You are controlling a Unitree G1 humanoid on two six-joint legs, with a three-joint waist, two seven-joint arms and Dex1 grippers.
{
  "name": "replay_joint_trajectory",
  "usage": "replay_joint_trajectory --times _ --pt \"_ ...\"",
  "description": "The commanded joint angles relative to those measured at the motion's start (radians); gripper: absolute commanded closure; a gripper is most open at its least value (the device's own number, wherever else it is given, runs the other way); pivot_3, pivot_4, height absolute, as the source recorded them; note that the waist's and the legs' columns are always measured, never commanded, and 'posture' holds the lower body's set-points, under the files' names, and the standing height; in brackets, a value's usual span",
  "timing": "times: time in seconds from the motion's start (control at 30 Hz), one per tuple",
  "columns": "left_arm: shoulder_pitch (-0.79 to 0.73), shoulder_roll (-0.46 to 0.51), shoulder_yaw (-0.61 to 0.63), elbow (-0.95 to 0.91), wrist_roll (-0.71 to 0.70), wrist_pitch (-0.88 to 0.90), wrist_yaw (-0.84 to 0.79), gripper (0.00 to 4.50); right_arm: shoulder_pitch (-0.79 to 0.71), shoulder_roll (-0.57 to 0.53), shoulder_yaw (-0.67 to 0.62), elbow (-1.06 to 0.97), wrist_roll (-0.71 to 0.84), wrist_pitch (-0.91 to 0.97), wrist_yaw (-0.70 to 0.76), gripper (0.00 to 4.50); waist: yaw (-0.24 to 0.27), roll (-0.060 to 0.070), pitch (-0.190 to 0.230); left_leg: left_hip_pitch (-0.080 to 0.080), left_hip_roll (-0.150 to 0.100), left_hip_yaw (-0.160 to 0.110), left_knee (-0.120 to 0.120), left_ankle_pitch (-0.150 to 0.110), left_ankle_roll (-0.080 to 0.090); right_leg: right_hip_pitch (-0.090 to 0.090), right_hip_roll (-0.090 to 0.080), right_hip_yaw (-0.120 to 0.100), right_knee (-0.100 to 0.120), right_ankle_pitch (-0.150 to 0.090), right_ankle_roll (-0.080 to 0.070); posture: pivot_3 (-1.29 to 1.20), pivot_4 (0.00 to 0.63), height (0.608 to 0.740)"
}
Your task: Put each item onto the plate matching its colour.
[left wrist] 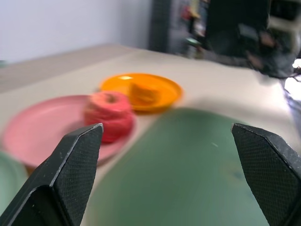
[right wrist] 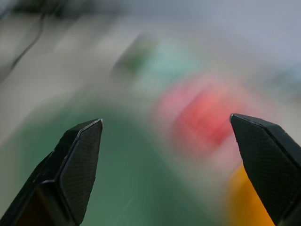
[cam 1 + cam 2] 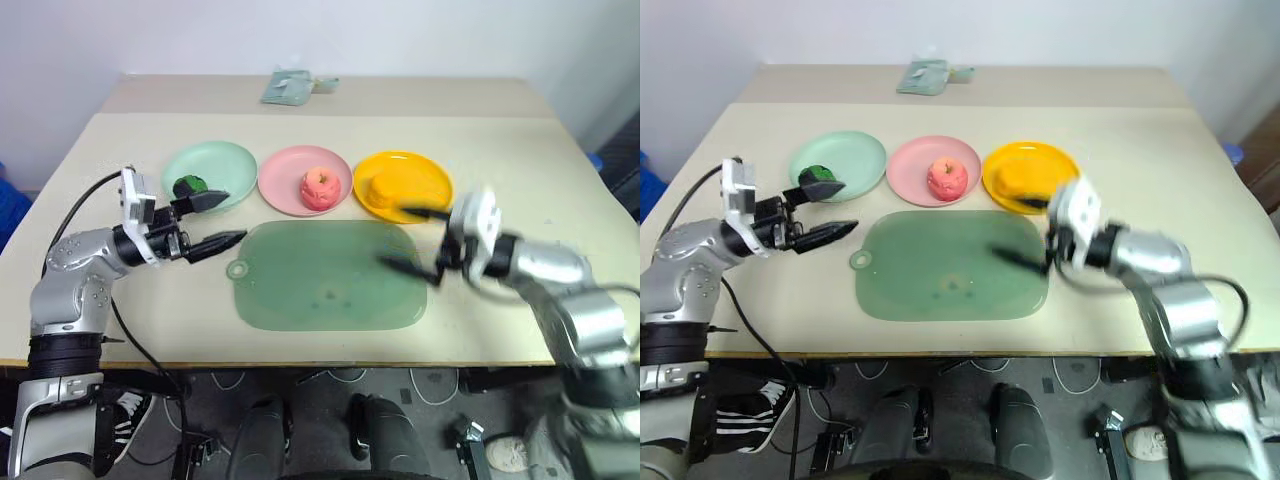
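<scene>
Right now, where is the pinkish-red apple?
The apple sits on the pink plate, the middle plate, between the mint green plate and yellow plate.

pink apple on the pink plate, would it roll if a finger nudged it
Probably yes: the pink apple looks rounded, so a nudge could roll it. The shallow pink plate likely offers little rim to stop it. Its ridged surface may give fingers decent grip.

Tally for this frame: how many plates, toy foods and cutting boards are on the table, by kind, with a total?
Plates: 3 (mint green plate, pink plate, yellow plate)
Toy foods: 3 (dark green item, red apple, orange fruit)
Cutting boards: 1 (green cutting board)
Total: 7
</scene>
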Motion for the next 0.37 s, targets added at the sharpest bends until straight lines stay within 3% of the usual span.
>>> replay_joint_trajectory --times 0.03,0.2,0.37 --pt "0.000 0.000 -0.026 0.030 0.014 -0.054 -0.077 0.00 0.060 -0.039 -0.119 -0.134 0.037 -0.007 -0.020 0.09 -0.012 0.000 0.000 0.001 0.000 -0.001 0.001 0.000 0.000 0.000 0.001 0.001 0.001 0.001 -0.001 0.00 0.150 0.740" --pt "-0.068 -0.007 -0.067 0.152 0.071 -0.137 -0.129 0.00 0.189 -0.089 -0.305 -0.169 0.087 0.027 -0.024 0.09 0.000 -0.001 0.000 0.002 0.000 -0.005 0.002 0.000 -0.001 0.001 0.002 0.000 -0.001 0.000 -0.002 0.00 0.150 0.740" --pt "-0.085 -0.044 -0.076 0.163 0.065 -0.137 -0.131 0.00 0.260 -0.094 -0.337 -0.191 0.062 0.008 -0.048 0.09 0.014 -0.001 0.000 -0.001 -0.001 -0.003 0.002 0.000 0.001 0.000 0.001 0.000 -0.005 0.002 -0.004 0.00 0.150 0.740"
